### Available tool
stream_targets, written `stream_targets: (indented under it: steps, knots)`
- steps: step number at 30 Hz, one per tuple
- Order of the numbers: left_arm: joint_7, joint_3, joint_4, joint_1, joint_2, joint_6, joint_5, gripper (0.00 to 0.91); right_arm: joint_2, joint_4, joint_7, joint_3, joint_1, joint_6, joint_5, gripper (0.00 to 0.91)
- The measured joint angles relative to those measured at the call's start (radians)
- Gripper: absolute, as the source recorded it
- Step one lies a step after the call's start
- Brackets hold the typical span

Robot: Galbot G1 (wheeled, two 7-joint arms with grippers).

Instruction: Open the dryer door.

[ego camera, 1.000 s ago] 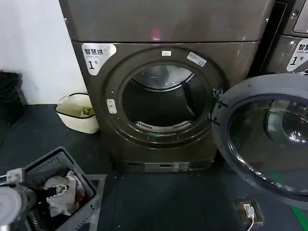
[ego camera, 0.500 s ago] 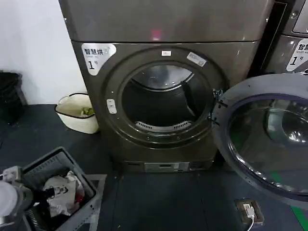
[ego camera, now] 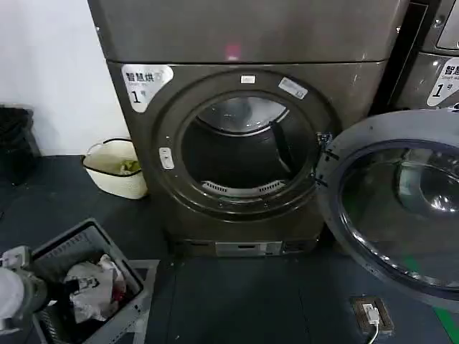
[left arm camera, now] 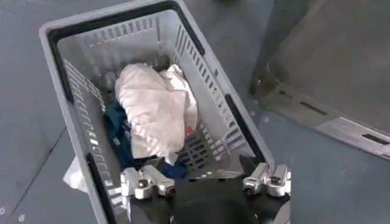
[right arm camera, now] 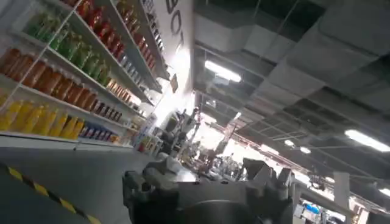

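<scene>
The bronze-grey dryer (ego camera: 358,86) faces me, its round drum opening (ego camera: 240,154) uncovered and dark inside. The dryer door (ego camera: 337,165) stands swung wide to the right on its hinge, grey inner face and domed glass toward me. My left arm (ego camera: 14,295) sits low at the left, far from the door. Its left gripper (left arm camera: 207,182) is open and holds nothing, hovering over a grey laundry basket (left arm camera: 61,30). In the right wrist view, the right gripper (right arm camera: 207,179) points up toward a ceiling and shelves of bottles.
The grey basket (ego camera: 86,240) of crumpled clothes stands on the dark floor, front left. A white tub (ego camera: 115,175) sits by the dryer's left side, a black bin (ego camera: 14,136) farther left. A floor socket (ego camera: 371,314) lies under the open door. A twin machine (ego camera: 437,72) stands at the right.
My left arm has drawn back toward the lower-left corner of the head view. The dryer door has stayed open in the same place.
</scene>
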Motion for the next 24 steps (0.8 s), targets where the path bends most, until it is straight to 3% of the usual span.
stream_targets:
  steps: [24]
  knots:
    - [0.003,-0.002,0.036,-0.005,0.017,0.0,-0.013,0.907,-0.002,-0.034,-0.001,0.047,0.001,0.015,0.023,0.907]
